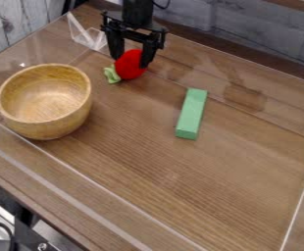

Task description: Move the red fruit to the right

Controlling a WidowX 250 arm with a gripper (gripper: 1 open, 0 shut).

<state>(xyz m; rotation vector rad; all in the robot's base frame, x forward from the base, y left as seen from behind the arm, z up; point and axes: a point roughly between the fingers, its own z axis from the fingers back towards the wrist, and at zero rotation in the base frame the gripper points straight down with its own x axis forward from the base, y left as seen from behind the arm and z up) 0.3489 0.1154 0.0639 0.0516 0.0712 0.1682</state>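
Observation:
The red fruit (129, 65) is small and rounded, with a green leafy end (112, 75) pointing left. It lies on the wooden table at the back, right of the wooden bowl's far edge. My black gripper (133, 54) hangs just above it with its two fingers (114, 47) spread to either side of the fruit's top. The jaws stand open and I see no finger pressing on the fruit.
A wooden bowl (42, 100) stands at the left. A green rectangular block (191, 113) lies right of centre. Clear low walls (141, 221) run round the wooden table (181, 176). Clear plastic (81, 34) lies behind the gripper at the back left.

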